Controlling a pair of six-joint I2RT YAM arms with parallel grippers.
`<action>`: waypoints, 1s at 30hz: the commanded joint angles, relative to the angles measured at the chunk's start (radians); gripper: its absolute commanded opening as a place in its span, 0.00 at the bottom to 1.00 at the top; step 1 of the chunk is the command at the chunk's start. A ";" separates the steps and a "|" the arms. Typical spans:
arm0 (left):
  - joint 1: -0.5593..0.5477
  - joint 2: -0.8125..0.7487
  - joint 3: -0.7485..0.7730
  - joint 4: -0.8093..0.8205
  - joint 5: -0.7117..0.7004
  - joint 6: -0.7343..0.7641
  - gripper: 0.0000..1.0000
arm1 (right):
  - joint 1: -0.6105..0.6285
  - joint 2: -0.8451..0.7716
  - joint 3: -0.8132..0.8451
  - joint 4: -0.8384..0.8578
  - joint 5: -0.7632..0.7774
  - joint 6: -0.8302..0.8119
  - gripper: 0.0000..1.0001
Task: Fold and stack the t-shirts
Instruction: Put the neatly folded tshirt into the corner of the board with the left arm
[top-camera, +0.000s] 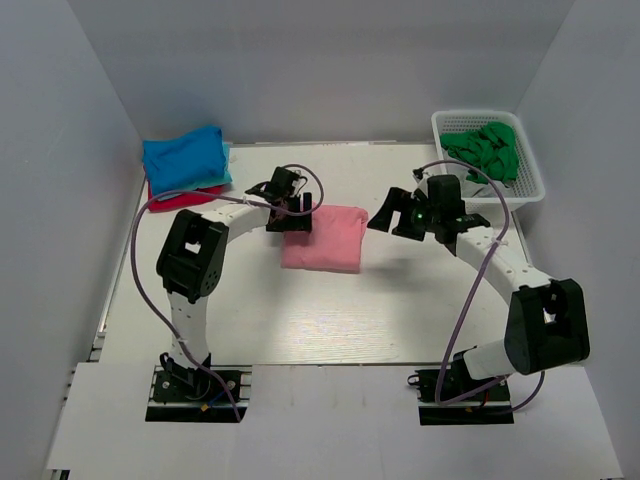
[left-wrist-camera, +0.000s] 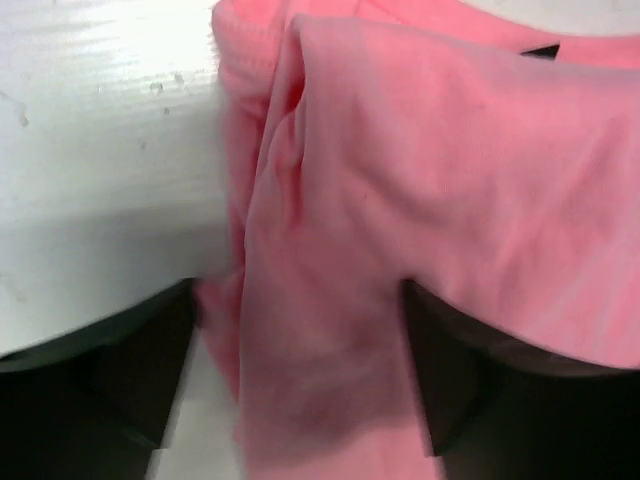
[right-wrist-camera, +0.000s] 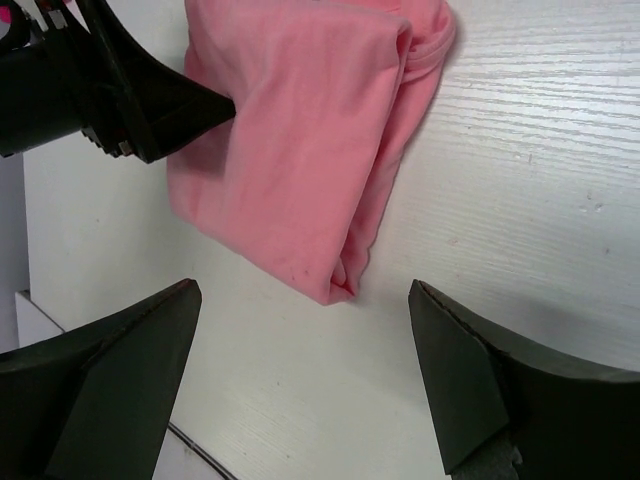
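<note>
At the table's middle, the left gripper closes on the folded salmon-pink cloth t-shirt at its edge; the right gripper hangs released nearby.

red shirt at upper left is mostly buried under the blue one; pink shirt runs off the left wrist frame.

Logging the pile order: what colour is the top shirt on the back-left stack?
Bright blue, clearest in the top external view.
</note>
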 joint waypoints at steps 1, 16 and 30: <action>-0.014 0.066 -0.010 -0.025 0.022 -0.001 0.83 | 0.001 -0.036 -0.023 -0.017 0.037 -0.027 0.90; -0.068 0.118 -0.020 -0.052 -0.078 0.048 0.37 | -0.003 -0.125 -0.078 -0.037 0.185 -0.025 0.90; -0.077 -0.074 0.008 -0.044 -0.294 0.181 0.00 | -0.008 -0.313 -0.173 -0.060 0.340 -0.079 0.90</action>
